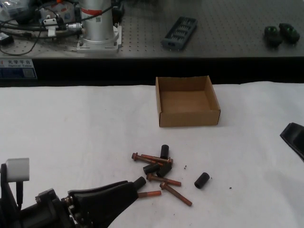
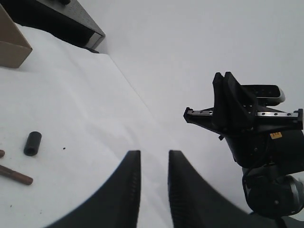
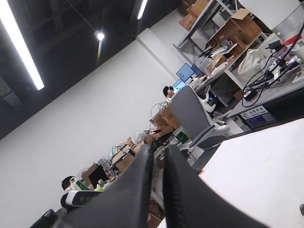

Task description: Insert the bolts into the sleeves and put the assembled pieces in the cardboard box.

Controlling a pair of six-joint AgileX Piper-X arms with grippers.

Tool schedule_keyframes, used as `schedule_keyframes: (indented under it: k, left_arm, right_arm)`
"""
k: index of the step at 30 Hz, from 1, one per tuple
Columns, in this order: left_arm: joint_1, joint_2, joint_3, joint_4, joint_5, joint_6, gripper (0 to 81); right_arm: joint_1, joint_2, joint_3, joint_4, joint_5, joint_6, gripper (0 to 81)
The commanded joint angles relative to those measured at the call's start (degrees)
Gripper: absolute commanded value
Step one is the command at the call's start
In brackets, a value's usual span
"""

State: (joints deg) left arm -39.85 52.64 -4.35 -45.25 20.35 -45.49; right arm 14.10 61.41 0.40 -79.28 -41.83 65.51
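Our left end effector (image 2: pixel 154 153) sits over the white worktop (image 1: pixel 71 128), fingers narrowly apart and empty. We see the right end effector (image 3: pixel 156 147) nearly closed, also empty. Bolts (image 1: pixel 176 194) and sleeves (image 1: pixel 202 180) lie loose in front of the cardboard box (image 1: pixel 190 118).

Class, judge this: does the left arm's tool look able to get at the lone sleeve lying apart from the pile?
Probably yes. The lone sleeve lies on open cloth with nothing over it; only loose bolts lie between it and the left tool.
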Motion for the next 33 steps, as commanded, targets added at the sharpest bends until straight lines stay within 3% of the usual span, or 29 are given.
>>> schedule_keyframes:
  k: [1,17,23,28,33]
  left_arm:
    - [-0.17,-0.46,-0.22,-1.14,-0.65,-1.29,15.8]
    - [-0.17,-0.46,-0.22,-1.14,-0.58,-4.84,15.8]
    - [-0.05,-0.46,-3.20,-0.96,-0.38,-2.94,15.8]
    - [1.20,-0.46,-11.92,11.64,-0.75,7.43,15.8]
    - [4.79,-0.19,-21.10,35.14,-4.09,20.15,15.8]
  right_arm:
    - [-0.03,-0.46,-0.40,-5.07,1.37,3.03,8.2]
    - [-0.03,-0.46,-0.40,-3.67,2.00,4.32,8.2]
    - [0.09,-0.46,-6.58,11.01,-11.97,3.50,6.3]
    - [0.09,-0.11,-17.71,24.61,-13.69,-6.35,0.1]
    - [0.64,0.26,-28.28,51.23,-10.32,-23.20,4.3]
